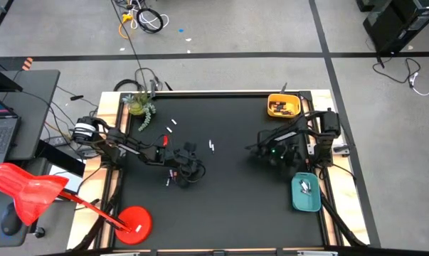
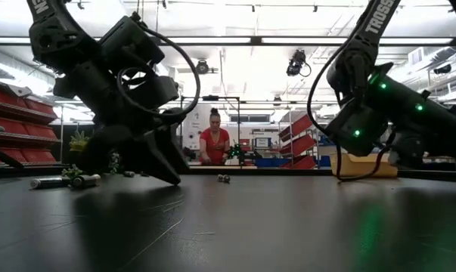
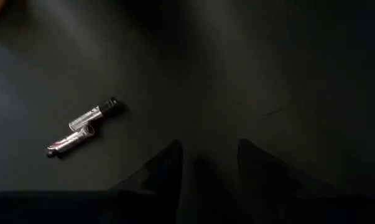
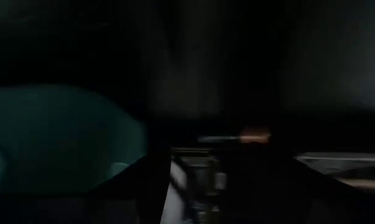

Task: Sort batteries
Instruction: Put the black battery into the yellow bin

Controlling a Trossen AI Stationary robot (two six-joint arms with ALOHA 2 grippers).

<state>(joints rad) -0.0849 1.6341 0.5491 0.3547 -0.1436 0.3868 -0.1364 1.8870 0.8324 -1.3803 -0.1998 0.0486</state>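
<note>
Batteries lie scattered on the black mat: a pair (image 1: 170, 178) beside my left gripper (image 1: 191, 171), a pair (image 1: 211, 146) mid-table, and two more (image 1: 173, 125) farther back. My left gripper (image 3: 207, 155) is open and low over the mat with nothing between its fingers. In its wrist view a silvery battery (image 3: 92, 113) and a reddish one (image 3: 71, 140) lie side by side off to one side. My right gripper (image 1: 285, 158) hangs above the mat near the teal tray (image 1: 306, 193), which holds a few batteries. The yellow tray (image 1: 283, 105) at the far right also holds some.
A small potted plant (image 1: 139, 105) stands at the mat's far left corner. A red lamp-like stand (image 1: 132, 222) sits off the near left corner. A person in red (image 2: 214, 143) works in the room behind the table. Bare mat stretches across the near middle.
</note>
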